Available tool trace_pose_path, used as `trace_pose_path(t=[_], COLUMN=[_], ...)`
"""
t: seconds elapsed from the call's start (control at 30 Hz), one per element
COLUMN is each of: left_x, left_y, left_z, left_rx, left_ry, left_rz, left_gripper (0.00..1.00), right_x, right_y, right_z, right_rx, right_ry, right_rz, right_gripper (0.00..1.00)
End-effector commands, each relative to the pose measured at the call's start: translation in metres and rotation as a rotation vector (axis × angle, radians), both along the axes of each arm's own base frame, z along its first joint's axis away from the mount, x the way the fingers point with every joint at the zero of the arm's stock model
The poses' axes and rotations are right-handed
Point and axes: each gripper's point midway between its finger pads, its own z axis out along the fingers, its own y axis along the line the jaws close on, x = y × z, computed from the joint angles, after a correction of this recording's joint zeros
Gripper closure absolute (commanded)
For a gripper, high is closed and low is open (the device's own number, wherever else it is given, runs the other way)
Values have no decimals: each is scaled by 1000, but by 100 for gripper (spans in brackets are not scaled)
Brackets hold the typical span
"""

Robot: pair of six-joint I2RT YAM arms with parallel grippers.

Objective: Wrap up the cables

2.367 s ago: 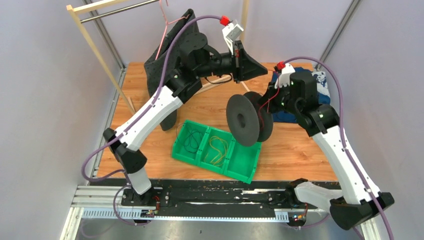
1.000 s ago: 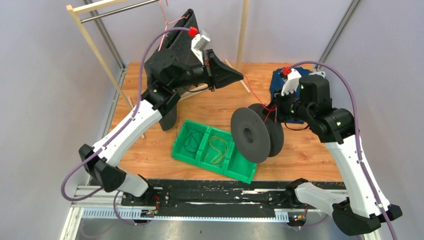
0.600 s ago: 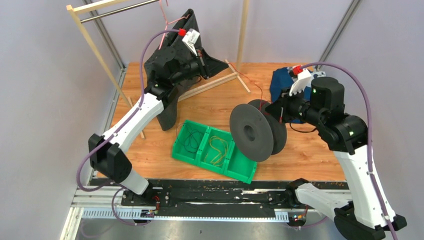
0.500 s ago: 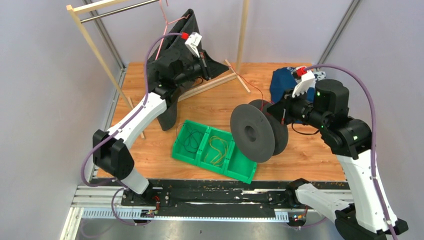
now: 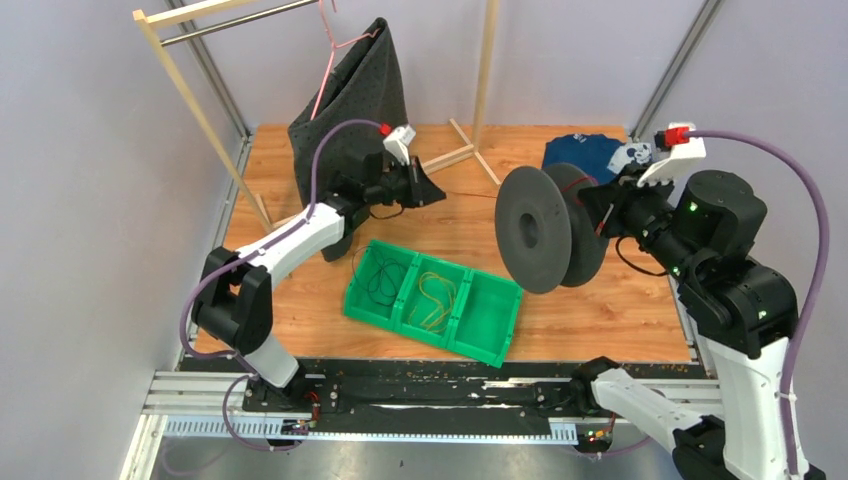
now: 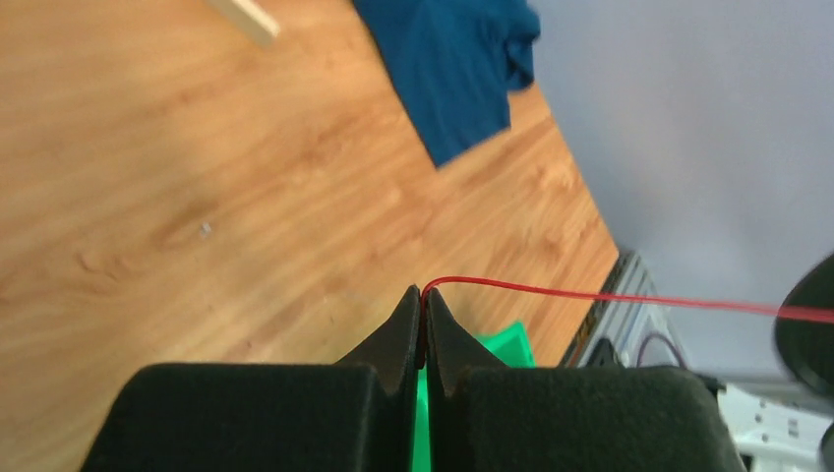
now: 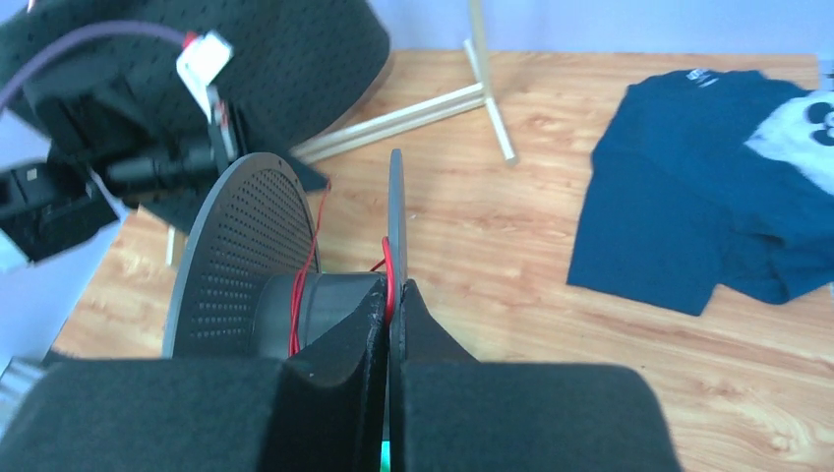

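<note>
My left gripper (image 5: 428,190) hangs low over the table behind the green bin (image 5: 497,330) and is shut on the red cable (image 6: 590,295), pinched at the fingertips (image 6: 424,295). The cable runs taut to the right toward the black spool (image 5: 540,230). My right gripper (image 5: 598,205) is shut on the spool's far flange (image 7: 395,197) and holds the spool in the air. A few red turns lie on the hub (image 7: 298,295). The dark cable (image 5: 380,280) lies in the bin's left compartment and the yellow cable (image 5: 436,298) in the middle one.
A dark grey cloth (image 5: 350,110) hangs on a pink hanger from the wooden rack (image 5: 190,85) at the back left. A rack foot (image 5: 470,155) lies across the back of the table. A blue T-shirt (image 5: 585,152) lies at the back right.
My left gripper has swung down from high at the back to low over the table, pulling the red cable left. My right arm has carried the spool up and to the right.
</note>
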Motion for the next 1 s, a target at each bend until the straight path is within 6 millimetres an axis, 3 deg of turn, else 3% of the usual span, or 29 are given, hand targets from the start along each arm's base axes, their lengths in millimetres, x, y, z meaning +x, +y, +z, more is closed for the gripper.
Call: trace_pose_path(t=[0.0, 0.13, 0.33, 0.5, 0.73, 0.87, 0.97], left_x=[-34, -60, -90, -110, -131, -138, -138], left_y=[-8, -21, -32, -41, -60, -71, -76], left_z=[-23, -43, -51, -19, 37, 47, 67], left_rx=[61, 98, 136, 113, 166, 198, 178], left_ry=[5, 46, 72, 28, -108, -129, -174], left_rz=[-95, -155, -202, -241, -340, -386, -396], left_gripper=[100, 100, 100, 100, 100, 100, 100], right_x=[16, 36, 70, 103, 143, 156, 162], right_y=[-17, -23, -28, -21, -19, -11, -6], right_z=[42, 51, 53, 33, -16, -34, -49], right_rx=[108, 150, 213, 202, 74, 56, 15], right_ry=[-128, -155, -187, -134, -4, 50, 90], right_rz=[-151, -244, -369, -427, -520, -520, -501], right_gripper=[99, 99, 99, 99, 99, 99, 99])
